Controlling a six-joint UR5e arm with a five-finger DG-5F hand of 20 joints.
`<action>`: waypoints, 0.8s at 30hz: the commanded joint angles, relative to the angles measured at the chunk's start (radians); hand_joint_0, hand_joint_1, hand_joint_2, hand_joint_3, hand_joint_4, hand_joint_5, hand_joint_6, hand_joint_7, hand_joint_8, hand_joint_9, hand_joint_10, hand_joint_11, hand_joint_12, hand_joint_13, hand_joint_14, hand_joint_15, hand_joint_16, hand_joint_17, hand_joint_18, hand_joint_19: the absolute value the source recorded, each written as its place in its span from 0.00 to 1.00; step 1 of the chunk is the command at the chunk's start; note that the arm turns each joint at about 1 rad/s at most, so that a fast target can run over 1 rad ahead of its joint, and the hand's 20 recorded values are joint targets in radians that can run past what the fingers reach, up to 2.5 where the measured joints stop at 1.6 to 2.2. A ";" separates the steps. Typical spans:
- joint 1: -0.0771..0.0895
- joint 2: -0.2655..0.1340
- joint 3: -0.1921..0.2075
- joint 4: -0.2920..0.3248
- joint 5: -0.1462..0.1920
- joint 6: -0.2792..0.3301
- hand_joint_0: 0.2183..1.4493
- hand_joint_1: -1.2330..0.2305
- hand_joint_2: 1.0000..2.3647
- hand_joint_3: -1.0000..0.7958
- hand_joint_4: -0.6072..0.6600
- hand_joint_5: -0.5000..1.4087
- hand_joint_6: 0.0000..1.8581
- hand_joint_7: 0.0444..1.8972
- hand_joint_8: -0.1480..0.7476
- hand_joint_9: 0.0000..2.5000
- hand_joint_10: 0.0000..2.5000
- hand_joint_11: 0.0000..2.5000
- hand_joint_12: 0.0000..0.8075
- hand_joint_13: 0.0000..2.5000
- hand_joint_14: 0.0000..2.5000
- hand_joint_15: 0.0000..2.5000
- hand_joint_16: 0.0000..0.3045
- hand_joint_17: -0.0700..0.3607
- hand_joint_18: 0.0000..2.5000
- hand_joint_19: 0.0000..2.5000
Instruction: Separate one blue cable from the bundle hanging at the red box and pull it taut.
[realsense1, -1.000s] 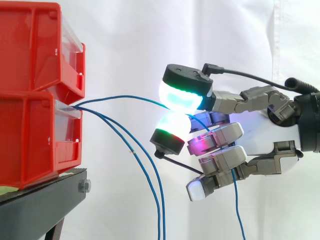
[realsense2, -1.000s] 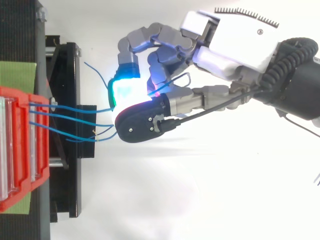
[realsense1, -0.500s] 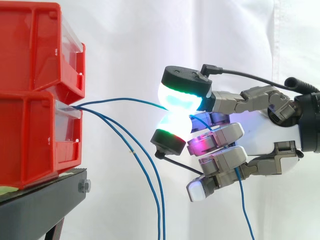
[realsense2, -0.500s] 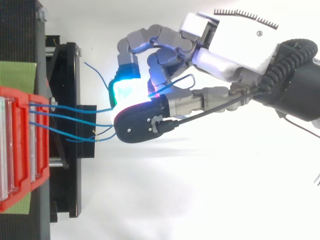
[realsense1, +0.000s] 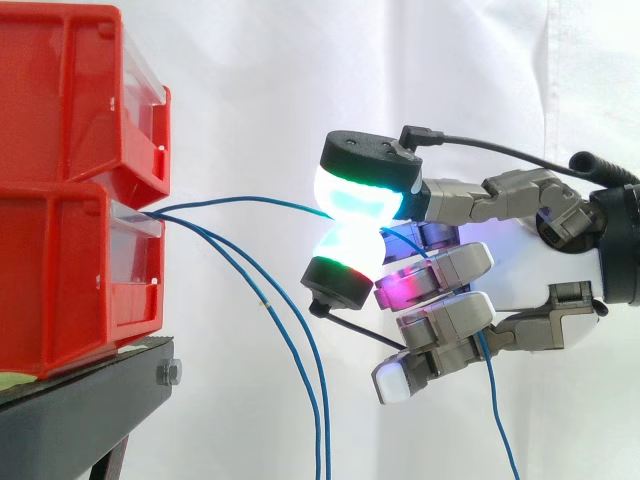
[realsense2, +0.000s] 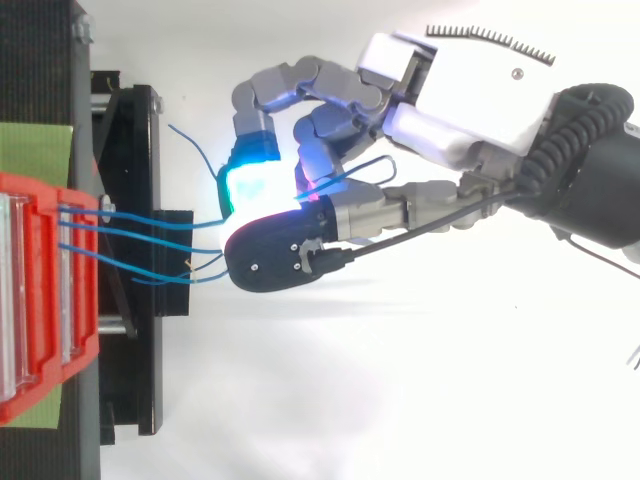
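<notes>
The exact contact is lost in the glow of the pads (realsense1: 358, 196), yet one blue cable (realsense1: 240, 199) is seen pinched between thumb and finger of the robot hand (realsense1: 525, 275) — it runs nearly level from the red bins (realsense1: 60, 270). Two slack cables (realsense1: 263, 300) are cut off at the lower edge. The bins are carried on a black stand (realsense1: 90, 400) before a white curtain (realsense1: 260, 80). From above, the cables are shown leaving the bins side by side.

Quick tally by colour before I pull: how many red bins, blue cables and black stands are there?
Red bins: 2, stacked
Blue cables: 3, two hanging, plus the pinched cable in the hand
Black stand: 1
Total: 6
</notes>
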 joint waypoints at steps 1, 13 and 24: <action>0.000 0.000 0.000 -0.003 -0.002 -0.003 0.34 0.34 0.01 0.45 0.54 0.19 0.45 0.81 0.42 0.31 0.72 0.41 0.38 0.40 0.34 0.49 0.15 0.40 0.29 0.30; 0.000 0.000 -0.002 -0.014 0.001 -0.006 0.34 0.34 0.01 0.45 0.53 0.19 0.45 0.78 0.43 0.31 0.68 0.43 0.39 0.40 0.32 0.50 0.15 0.40 0.30 0.30; 0.000 0.000 -0.002 -0.014 0.001 -0.006 0.33 0.35 0.01 0.45 0.50 0.19 0.46 0.69 0.44 0.32 0.61 0.45 0.40 0.42 0.27 0.52 0.16 0.42 0.30 0.29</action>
